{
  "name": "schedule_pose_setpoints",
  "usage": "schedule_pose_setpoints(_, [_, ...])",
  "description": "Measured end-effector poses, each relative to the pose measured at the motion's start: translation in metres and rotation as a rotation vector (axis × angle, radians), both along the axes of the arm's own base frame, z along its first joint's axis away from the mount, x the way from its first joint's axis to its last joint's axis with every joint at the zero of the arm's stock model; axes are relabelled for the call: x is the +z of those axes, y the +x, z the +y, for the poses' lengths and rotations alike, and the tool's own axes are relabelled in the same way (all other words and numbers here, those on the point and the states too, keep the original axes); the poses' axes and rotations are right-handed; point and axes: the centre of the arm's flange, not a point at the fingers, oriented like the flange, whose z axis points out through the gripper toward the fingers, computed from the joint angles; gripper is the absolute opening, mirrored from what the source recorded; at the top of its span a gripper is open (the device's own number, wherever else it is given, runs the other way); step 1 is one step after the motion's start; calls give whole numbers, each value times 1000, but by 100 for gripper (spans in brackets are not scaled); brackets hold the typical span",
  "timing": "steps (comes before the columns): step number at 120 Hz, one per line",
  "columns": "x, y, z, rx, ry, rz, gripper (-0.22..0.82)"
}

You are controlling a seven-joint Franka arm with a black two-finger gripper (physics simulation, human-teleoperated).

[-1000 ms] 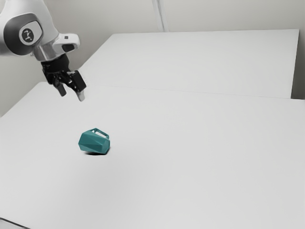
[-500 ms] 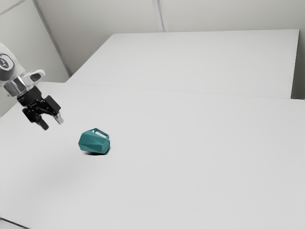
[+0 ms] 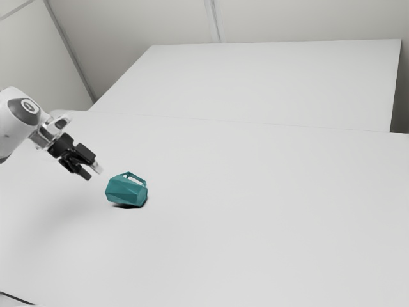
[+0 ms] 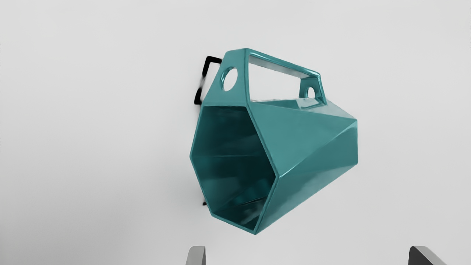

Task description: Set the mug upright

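The teal faceted mug (image 3: 126, 190) lay sideways on the counter (image 3: 255, 211), the hand (image 3: 92, 173) spread wide near it, toward the exterior view's left.

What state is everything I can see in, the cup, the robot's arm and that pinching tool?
Mug: lying on its side on the table, not upright, not held.
Tool: open, fingers apart, with nothing between them.
Arm: extended toward the mug.
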Motion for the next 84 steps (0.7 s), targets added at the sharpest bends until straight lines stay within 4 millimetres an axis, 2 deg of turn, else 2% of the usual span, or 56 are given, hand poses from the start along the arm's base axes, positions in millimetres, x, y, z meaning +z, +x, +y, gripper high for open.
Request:
schedule_pose_setpoints(22, [-24, 18, 6, -44, -32, -61, 60])
schedule_pose_setpoints(51, [-40, 22, 11, -71, -76, -130, 60])
schedule_pose_setpoints(68, [-46, 18, 8, -52, -154, -164, 60])
schedule_pose_setpoints(84, [-60, 4, 4, -29, -222, -165, 60])
